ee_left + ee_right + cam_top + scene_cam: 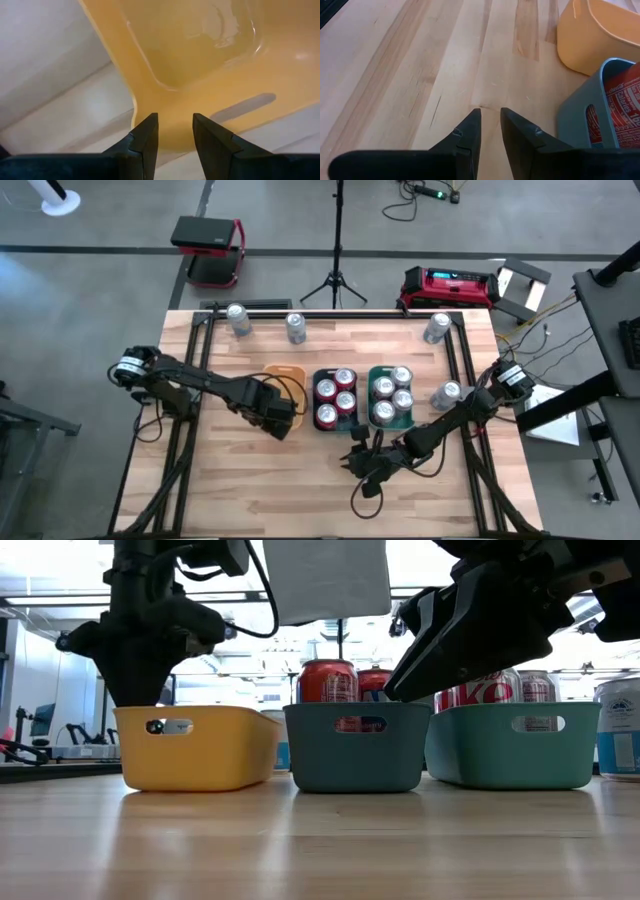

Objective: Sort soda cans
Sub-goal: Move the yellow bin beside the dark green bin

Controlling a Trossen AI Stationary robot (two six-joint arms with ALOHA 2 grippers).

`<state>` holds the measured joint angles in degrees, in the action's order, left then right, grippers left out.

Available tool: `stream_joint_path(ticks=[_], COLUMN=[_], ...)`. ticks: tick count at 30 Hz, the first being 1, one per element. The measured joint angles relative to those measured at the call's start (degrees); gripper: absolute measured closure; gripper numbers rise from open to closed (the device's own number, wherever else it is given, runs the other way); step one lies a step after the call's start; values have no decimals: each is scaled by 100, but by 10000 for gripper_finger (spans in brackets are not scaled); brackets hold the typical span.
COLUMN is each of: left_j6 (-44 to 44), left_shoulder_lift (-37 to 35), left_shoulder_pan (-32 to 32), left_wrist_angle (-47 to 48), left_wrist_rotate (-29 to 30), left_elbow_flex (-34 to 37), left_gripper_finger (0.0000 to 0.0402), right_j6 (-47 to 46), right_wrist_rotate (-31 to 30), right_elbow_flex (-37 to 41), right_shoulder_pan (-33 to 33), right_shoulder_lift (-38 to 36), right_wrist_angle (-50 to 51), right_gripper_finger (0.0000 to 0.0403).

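Cans are spread over two trays and the bare table, as you can see from the high view. Four red cans [336, 394] sit in the middle tray [314, 402], which is blue-grey in the low view, and four silver cans [393, 396] fill the teal tray [413, 420] just beside it on the right. Four more silver cans stand loose on the wooden table [250, 490]: two near the far edge toward the left [238, 318] [296, 327], one near the far right corner [437, 327], and one [447, 394] just right of the teal tray, close to the right arm.

Your left gripper [175, 131] hangs over the near rim of the yellow tray [210, 60], at the left of the row; its fingers [146, 137] stand a little apart and hold nothing (the tray floor in its wrist view shows no can).

Your right gripper [490, 127] is low over bare wood in front of the middle tray, fingers [470, 131] parted by a narrow gap, empty. Its wrist view catches a corner of the yellow tray and the middle tray with a red can inside.
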<state>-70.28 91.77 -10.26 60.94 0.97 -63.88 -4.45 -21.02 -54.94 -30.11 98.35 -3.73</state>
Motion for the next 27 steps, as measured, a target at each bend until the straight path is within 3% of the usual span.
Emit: stream_joint_path(ticks=[7,14,21,27], left_j6=[-162,-111,553,1655], left_shoulder_lift=[0,-17,-503,-1240], left_shoulder_pan=[-22,-7,-9,-430], left_wrist_angle=[-39,-115,286,-333], left_wrist_rotate=[-203,0,1407,2474], left_elbow_flex=[0,4,-556,-921], left_gripper_finger=[295,295,295,295], right_j6=[-1,-2,132,259], right_wrist_rotate=[0,0,-107,-980], right_elbow_flex=[0,0,0,0], right_shoulder_pan=[0,1,-29,-261], right_shoulder_lift=[0,0,-2,-189], right_wrist_angle=[0,0,-86,-84], right_gripper_finger=[320,308,315,325])
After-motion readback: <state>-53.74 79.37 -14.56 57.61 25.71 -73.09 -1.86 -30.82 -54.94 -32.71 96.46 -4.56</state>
